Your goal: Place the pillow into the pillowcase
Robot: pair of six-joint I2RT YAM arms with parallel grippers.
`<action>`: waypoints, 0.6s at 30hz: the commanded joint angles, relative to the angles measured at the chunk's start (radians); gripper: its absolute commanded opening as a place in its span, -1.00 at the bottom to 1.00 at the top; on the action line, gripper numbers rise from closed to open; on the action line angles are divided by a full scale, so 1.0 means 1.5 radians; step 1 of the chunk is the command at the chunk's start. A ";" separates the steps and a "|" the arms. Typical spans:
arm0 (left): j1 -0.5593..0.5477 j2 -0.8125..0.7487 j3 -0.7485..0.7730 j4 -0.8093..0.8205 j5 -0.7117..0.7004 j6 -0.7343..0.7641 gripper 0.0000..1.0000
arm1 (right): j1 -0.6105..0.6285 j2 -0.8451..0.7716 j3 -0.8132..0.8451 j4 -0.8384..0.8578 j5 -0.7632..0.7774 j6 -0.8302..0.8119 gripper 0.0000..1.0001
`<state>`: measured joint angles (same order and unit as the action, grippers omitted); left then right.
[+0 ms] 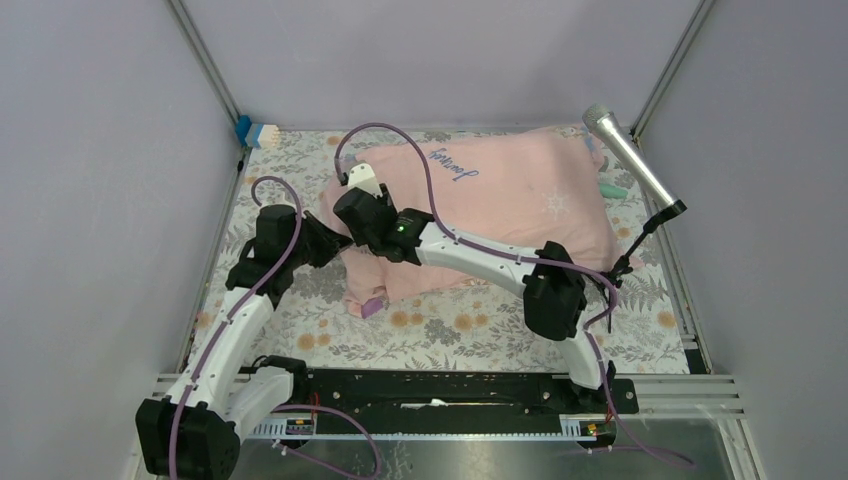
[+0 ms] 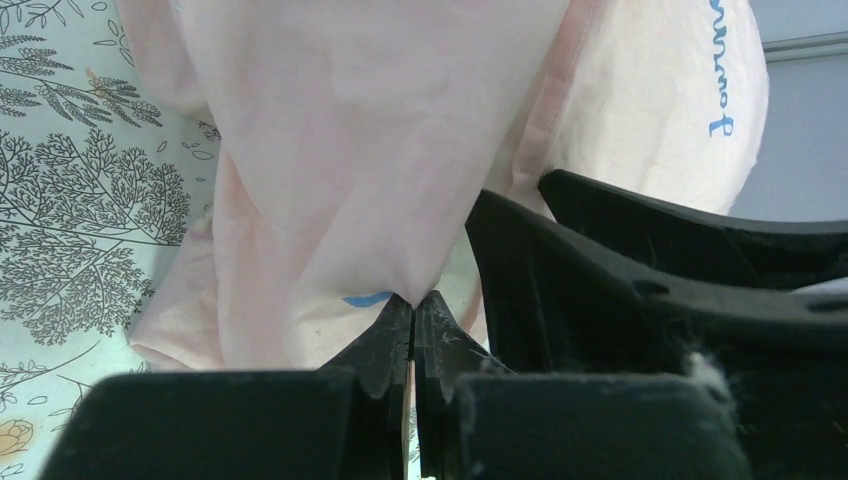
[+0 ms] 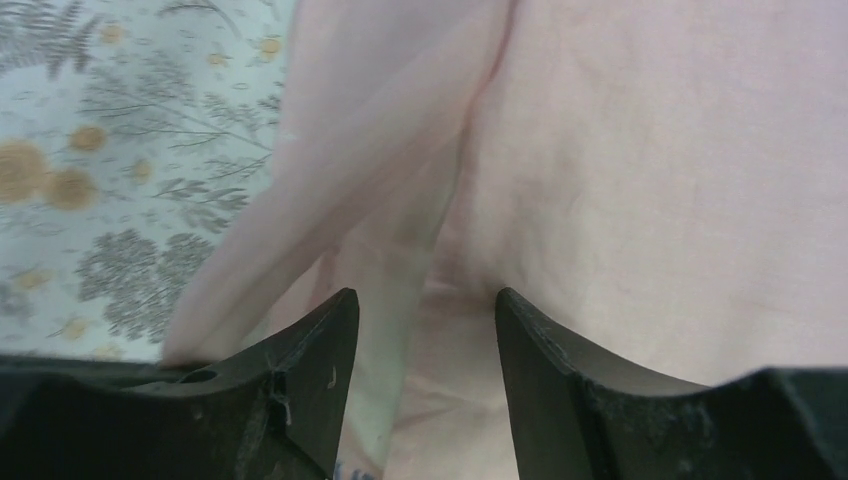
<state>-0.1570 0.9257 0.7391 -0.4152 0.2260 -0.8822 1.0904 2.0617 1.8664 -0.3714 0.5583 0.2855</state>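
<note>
Nearest, at 9 o'clock, the left end effector (image 2: 412, 300) is pinched tight on a fold of the pillowcase (image 1: 500, 200). Just beyond, the right end effector (image 3: 425, 300) holds nothing, its jaws parted over the pink cloth, which lies plump across the tabletop (image 1: 450, 335) toward 12 o'clock.

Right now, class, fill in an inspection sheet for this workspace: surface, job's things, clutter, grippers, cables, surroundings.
Surface: floral table cloth, flat.
Job's things: pink pillowcase lies plump at the far side; pillow not seen bare.
Clutter: microphone on stand at right; blue-and-white object in far left corner.
Grippers: left gripper shut on pillowcase fabric; right gripper open over the fabric.
Cables: purple cables loop above both arms.
Surroundings: plain walls, metal frame.
</note>
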 commanded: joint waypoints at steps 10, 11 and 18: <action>0.017 0.010 0.029 0.040 0.057 0.019 -1.00 | -0.006 0.018 0.083 -0.073 0.120 -0.042 -0.37; 0.017 0.011 0.032 0.039 0.061 0.022 -1.00 | -0.007 0.011 0.086 -0.074 0.124 -0.049 -0.51; 0.017 0.024 0.062 0.038 0.079 0.042 -1.00 | -0.013 -0.027 0.116 -0.109 0.096 -0.050 -1.00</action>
<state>-0.1368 0.9520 0.7631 -0.4023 0.3019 -0.8581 1.0824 2.1124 1.9820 -0.4969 0.6922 0.2165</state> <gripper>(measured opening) 0.013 0.019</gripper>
